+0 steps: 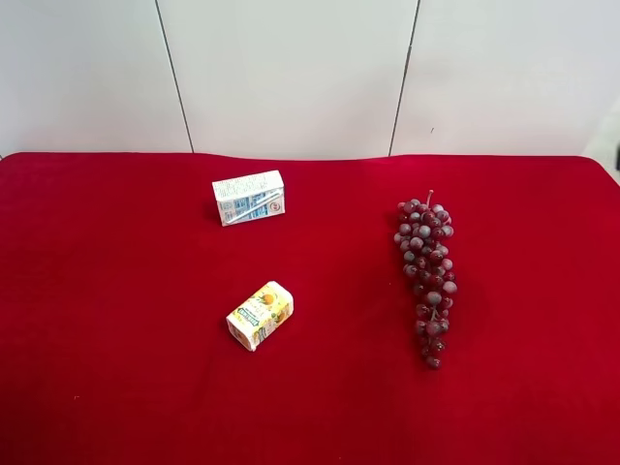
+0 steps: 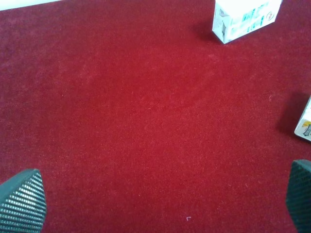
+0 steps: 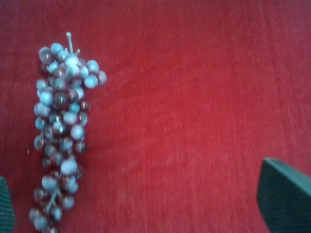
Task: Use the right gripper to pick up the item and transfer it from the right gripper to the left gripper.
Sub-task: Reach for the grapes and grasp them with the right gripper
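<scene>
Grapes (image 1: 426, 281) are lying flat on the red cloth (image 1: 116, 368), on the exterior high view's right. The stem end points toward the white wall panels (image 1: 291, 68) and the narrow tip toward the near edge. Two cartons sit toward the view's left of centre, both well apart from the bunch. The white-blue carton (image 1: 249, 197) is on its side nearer the wall. The yellow-white carton (image 1: 260, 315) is closer to the camera and lies at a diagonal. Only cloth lies between them and the grapes. In the right wrist view, the right gripper (image 3: 146, 204) is spread wide and holds nothing, with just the tips of both fingers (image 3: 286, 194) in shot. The grapes (image 3: 60, 131) run along beside one fingertip, off to that side of the gap, and most of the gap is over cloth. That view is a bit soft, but the tip is well above the berries. In the left wrist view, the left gripper (image 2: 160, 199) is also wide apart and empty, and I can see its ribbed pads (image 2: 22, 201) over plain cloth. The white-blue carton (image 2: 245, 17) and a sliver of the yellow-white carton (image 2: 305, 121) lie beyond its fingertips, well apart from them.
</scene>
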`<state>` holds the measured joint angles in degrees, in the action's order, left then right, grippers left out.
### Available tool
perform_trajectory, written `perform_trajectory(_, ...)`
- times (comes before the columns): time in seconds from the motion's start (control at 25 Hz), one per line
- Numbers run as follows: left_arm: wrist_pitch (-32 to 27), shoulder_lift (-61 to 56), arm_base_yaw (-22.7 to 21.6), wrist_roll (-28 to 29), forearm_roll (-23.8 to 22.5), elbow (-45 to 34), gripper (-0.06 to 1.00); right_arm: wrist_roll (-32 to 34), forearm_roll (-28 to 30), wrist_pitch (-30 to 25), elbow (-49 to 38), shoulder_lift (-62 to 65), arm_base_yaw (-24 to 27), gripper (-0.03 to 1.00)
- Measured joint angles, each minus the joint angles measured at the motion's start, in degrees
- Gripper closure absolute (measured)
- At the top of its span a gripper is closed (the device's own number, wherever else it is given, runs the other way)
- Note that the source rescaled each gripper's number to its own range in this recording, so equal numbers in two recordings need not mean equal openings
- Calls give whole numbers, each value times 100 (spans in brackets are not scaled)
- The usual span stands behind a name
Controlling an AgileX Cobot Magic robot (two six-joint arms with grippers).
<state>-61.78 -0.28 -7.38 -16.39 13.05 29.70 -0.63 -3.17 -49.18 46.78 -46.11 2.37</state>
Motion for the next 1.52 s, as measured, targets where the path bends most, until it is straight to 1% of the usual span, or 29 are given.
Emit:
perform_trajectory(0.12, 0, 0, 0, 0, 0, 0, -5, 12, 0, 174, 442, -840, 0, -3)
perform_trajectory(0.24, 0, 0, 0, 0, 0, 0, -5, 12, -3, 341, 703, -1603, 0, -3)
perform_trajectory(0.32, 0, 0, 0, 0, 0, 0, -5, 12, -33, 523, 807, -2048, 0, -3)
perform_trajectory(0.44, 0, 0, 0, 0, 0, 0, -5, -50, -280, 927, 829, -2592, 0, -3)
perform_trajectory(0.52, 0, 0, 0, 0, 0, 0, -5, -181, -546, 1226, 829, -2862, 0, -3)
perform_trajectory(0.68, 0, 0, 0, 0, 0, 0, -5, -888, -1488, 1641, 832, -3304, 0, -3)
perform_trajectory(0.76, 0, 0, 0, 0, 0, 0, -5, -1348, -1988, 1659, 832, -3485, -33, -3)
perform_trajectory(0.84, 0, 0, 0, 0, 0, 0, -5, -1787, -2367, 1653, 832, -3643, -167, -3)
perform_trajectory(0.96, 0, 0, 0, 0, 0, 0, -5, -2065, -2549, 1653, 832, -3759, -612, -3)
perform_trajectory(1.08, 0, 0, 0, 0, 0, 0, -5, -2010, -2548, 1633, 832, -3819, -1100, -3)
perform_trajectory(1.24, 0, 0, 0, 0, 0, 0, -5, -1605, -2258, 1596, 832, -3904, -1726, -3)
perform_trajectory(1.4, 0, 0, 0, 0, 0, 0, -5, -1059, -1758, 1293, 832, -4080, -2005, -3)
perform_trajectory(1.52, 0, 0, 0, 0, 0, 0, -6, -858, -1594, 1072, 832, -4251, -2133, -3)
